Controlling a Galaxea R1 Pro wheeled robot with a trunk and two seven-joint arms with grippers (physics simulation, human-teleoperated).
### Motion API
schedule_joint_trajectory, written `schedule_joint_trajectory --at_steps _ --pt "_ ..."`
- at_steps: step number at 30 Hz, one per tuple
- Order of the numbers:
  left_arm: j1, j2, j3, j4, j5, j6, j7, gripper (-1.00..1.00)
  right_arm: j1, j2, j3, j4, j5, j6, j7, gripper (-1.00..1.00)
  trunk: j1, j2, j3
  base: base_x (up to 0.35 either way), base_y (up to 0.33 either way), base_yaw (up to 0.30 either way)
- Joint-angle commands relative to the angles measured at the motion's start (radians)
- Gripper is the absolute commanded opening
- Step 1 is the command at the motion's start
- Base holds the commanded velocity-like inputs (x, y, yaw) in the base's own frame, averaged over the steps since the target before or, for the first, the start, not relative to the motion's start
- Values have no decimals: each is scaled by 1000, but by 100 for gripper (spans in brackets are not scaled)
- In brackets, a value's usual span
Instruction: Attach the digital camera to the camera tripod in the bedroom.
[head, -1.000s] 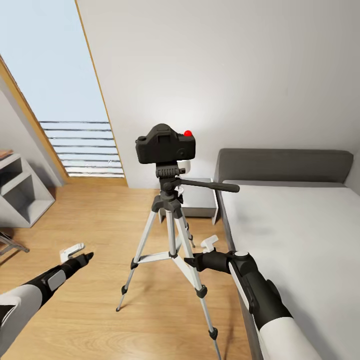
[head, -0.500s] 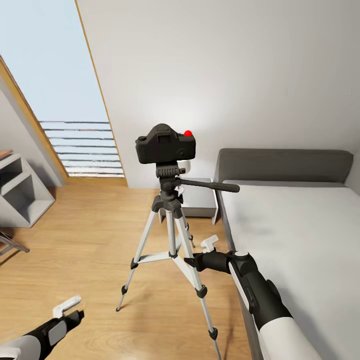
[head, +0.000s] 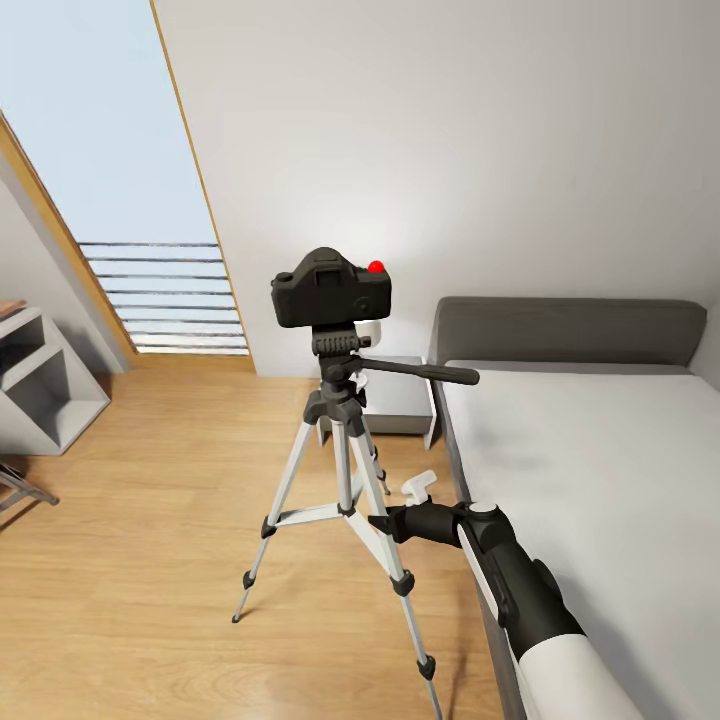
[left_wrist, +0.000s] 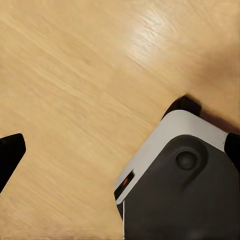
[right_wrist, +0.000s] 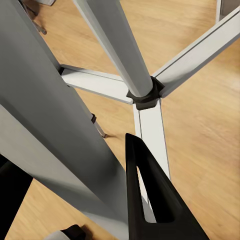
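Shelves (head: 40, 385) are sitting at the left, and our left arm has been dropping away from the floor space beside them; its claw (left_wrist: 120, 150) we cannot judge for opening. Centre, the digital camera (head: 332, 290) is sitting on the camera tripod (head: 340, 470), so we are judging the task done. Our right claw (head: 395, 520) is reaching around a leg, closed on it, holding it.

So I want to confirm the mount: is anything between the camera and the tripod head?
Nothing visible: the digital camera sits directly on the camera tripod head, with no gap or object between them.
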Motion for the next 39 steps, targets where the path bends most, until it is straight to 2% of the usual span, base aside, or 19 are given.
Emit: schedule_joint_trajectory --at_steps 1,7,16,20,23,30,39 --pt "10 -1 -5 0 5 4 2 100 -1 0 -2 -1 22 -5 7 -100 1 -2 -2 0 0 0" --pt "80 -9 -5 0 2 6 1 100 -1 0 -2 -1 22 -5 6 -100 1 -2 -2 0 0 0" --pt "158 -61 -5 0 1 4 -1 100 -1 0 -2 -1 22 -5 6 -100 1 -2 -2 0 0 0" --pt "181 -84 -5 -1 4 -18 -1 100 0 -23 0 -25 16 30 32 -100 1 -2 -2 0 0 0" --pt "193 -84 -5 -1 4 -22 -1 100 0 -40 0 -19 9 40 50 -100 1 -2 -2 0 0 0" --pt "201 -86 -5 0 5 -51 -1 100 1 -2 1 -12 16 29 7 -100 1 -2 -2 0 0 0" --pt "203 -87 -5 0 6 -80 -1 100 1 3 3 -8 -29 33 -32 -100 1 -2 -2 0 0 0"
